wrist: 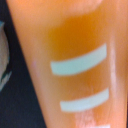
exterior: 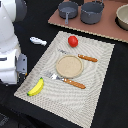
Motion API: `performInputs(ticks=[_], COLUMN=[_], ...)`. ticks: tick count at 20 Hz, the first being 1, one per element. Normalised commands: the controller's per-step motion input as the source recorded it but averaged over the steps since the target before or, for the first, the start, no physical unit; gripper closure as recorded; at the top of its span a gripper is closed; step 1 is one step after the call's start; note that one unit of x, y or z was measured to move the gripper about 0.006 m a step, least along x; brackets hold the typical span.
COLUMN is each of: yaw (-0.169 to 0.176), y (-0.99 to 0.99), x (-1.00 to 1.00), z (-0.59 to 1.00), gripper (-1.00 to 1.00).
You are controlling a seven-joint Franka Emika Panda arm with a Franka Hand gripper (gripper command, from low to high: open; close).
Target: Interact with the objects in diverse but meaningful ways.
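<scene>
Hand-wise, I honestly can't tell whether it's spread or pinching anything. In the exterior view the white robot arm [exterior: 10, 45] is sitting at that view's left edge and the hand itself is hard to make out beside the arm's body. The wrist view is mostly filled by the golden-orange scored bread loaf [wrist: 75, 60], super close and blurry, pale score lines across it. So my guess is the step in hand is picking up or carrying that loaf. Next move probably calls for lifting clear and choosing a spot, maybe the round tan plate [exterior: 69, 66].

Everything else is lying on a beige woven placemat [exterior: 100, 80] over the black bench [exterior: 115, 110]: yellow banana [exterior: 35, 87] near the arm, red round tomato [exterior: 73, 41] at the far edge, wooden-handled cutlery [exterior: 74, 83] either side of the plate. The small white elongated piece [exterior: 37, 41] is off the mat. Grey pots [exterior: 92, 12] are standing on a brown board at the back.
</scene>
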Motion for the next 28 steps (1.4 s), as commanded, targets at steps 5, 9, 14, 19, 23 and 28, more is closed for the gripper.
performInputs(ticks=[5,9,14,19,23,28], yaw=[0.000,0.000,0.005,0.043,0.014,0.000], y=[-0.04,-0.05,-0.09,0.03,0.18,0.21], x=[0.23,0.10,-0.05,-0.56,-0.02,0.46], z=[-0.08,-0.06,-0.04,0.65,1.00,1.00], gripper=[1.00,1.00,1.00,1.00,1.00,1.00])
